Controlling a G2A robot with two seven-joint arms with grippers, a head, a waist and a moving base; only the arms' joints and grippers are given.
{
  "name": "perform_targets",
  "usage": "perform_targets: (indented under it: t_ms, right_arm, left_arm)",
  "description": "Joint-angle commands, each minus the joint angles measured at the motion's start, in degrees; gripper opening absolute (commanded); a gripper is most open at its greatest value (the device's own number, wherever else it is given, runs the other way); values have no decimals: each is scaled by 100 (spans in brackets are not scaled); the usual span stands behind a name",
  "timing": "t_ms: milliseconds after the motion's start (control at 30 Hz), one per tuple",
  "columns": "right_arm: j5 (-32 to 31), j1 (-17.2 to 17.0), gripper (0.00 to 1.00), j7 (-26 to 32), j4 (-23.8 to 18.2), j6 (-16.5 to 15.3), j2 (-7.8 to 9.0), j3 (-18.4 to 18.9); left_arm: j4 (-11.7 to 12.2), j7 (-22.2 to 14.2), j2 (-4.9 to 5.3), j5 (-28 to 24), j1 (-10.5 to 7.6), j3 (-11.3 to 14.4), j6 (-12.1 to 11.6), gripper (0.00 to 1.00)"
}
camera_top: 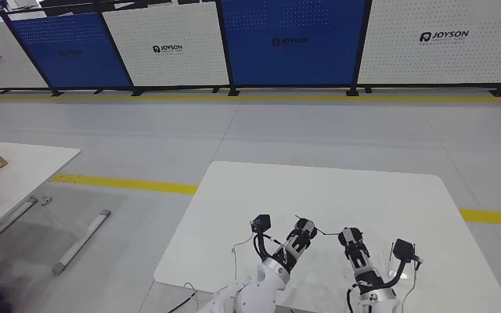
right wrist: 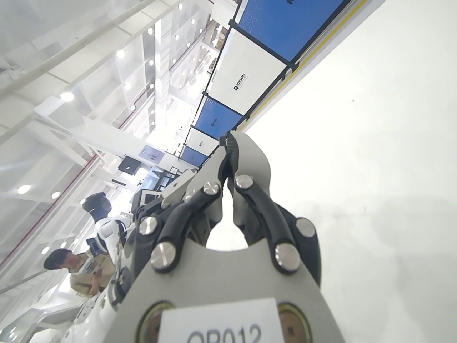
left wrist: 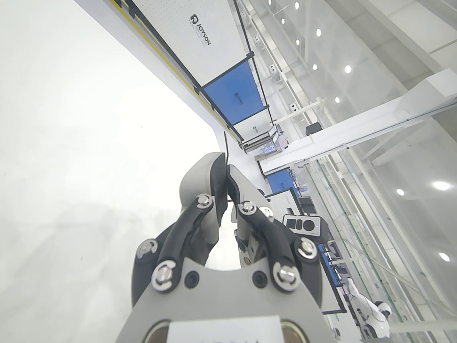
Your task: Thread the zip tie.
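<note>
Here both arms sit at the near edge of the white bench (camera_top: 313, 188), side by side and close together. The left gripper (camera_top: 304, 229) is drawn to a narrow pinch on the black zip tie (camera_top: 329, 232), and the right gripper (camera_top: 350, 235) is pinched tight on the same tie.

From the top view, the zip tie runs as a thin dark line across the small gap between the two grippers, over the near part of the bench. A short free end pokes out past the left gripper, angled away from the robot.

In the left wrist view, the left gripper (left wrist: 225, 170) has its dark pads pressed together on the strap. A slim black length of the zip tie (left wrist: 225, 144) stands out beyond the fingertips, with the bench (left wrist: 71, 108) to one side of it.

In the right wrist view, the right gripper (right wrist: 228, 148) has its ribbed black pads meeting with no gap at the tips. A small black bit of the zip tie (right wrist: 222, 140) juts out just at the tips, but I cannot tell whether that bit is the head or the strap. Whether the strap has entered the head cannot be told from any view.

Beyond the bench lies grey floor with a yellow line (camera_top: 125, 184) across it, and behind that a row of blue and white pegboard panels (camera_top: 293, 43). A second white table (camera_top: 31, 168) sits well apart at the left edge of the top view.
</note>
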Motion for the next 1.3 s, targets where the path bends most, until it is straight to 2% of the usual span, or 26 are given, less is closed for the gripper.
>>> perform_targets:
  t_ms: [0, 233, 500, 1000, 1267]
  right_arm:
    - [-11, 1, 0, 25, 8, -9, -10, 9]
    - [-56, 52, 0, 46, 64, 18, -64, -18]
    - [-101, -136, 0, -3, -38, -116, -82, 150]
    - [-225, -35, 0, 133, 25, 75, -180, 83]
    - [-275, -149, 0, 44, -41, 11, -212, 166]
  left_arm:
    - [0, 0, 0, 0, 0, 0, 0, 0]
    - [0, 0, 0, 0, 0, 0, 0, 0]
    - [0, 0, 0, 0, 0, 0, 0, 0]
    - [0, 0, 0, 0, 0, 0, 0, 0]
    - [0, 0, 0, 0, 0, 0, 0, 0]
